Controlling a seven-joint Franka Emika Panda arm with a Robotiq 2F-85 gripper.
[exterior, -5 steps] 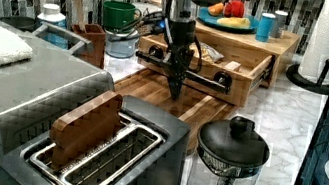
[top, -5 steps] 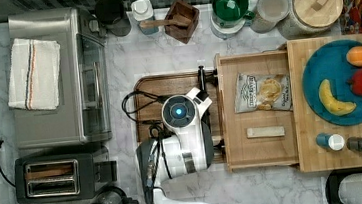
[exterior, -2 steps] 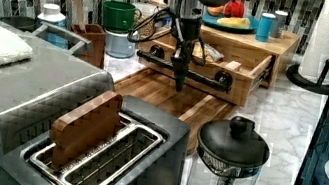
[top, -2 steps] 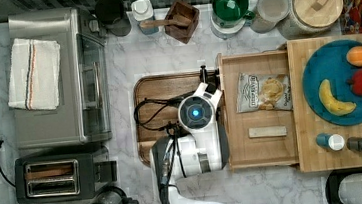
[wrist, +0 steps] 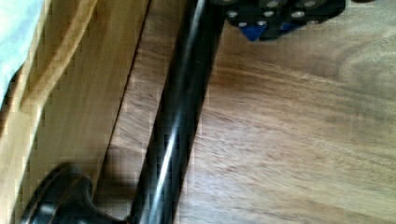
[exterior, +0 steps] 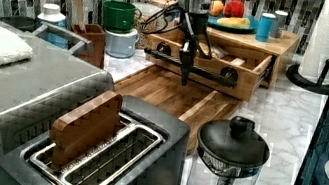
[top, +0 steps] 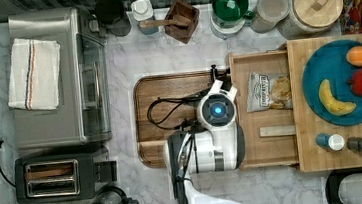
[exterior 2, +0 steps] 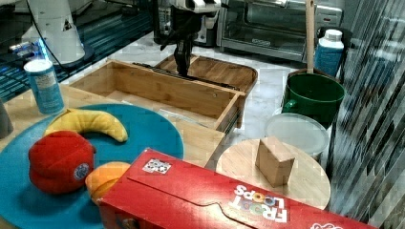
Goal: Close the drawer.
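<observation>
The light bamboo drawer stands partly open from under the box top, holding a chip bag and a small wooden stick. Its black bar handle runs along the front edge, close up in the wrist view. My gripper points straight down, shut and holding nothing, its fingertips set against the handle's outer side over the darker tray. From the right view the gripper stands just beyond the drawer's front. In the top view my wrist covers the handle's middle.
The dark brown tray lies on the top view's left of the drawer. A blue plate with toy fruit sits on the box top. A toaster oven, a toaster and a glass press stand farther off; jars line the back.
My arm has moved toward the top view's right, and the drawer has slid a little way into the box with it.
</observation>
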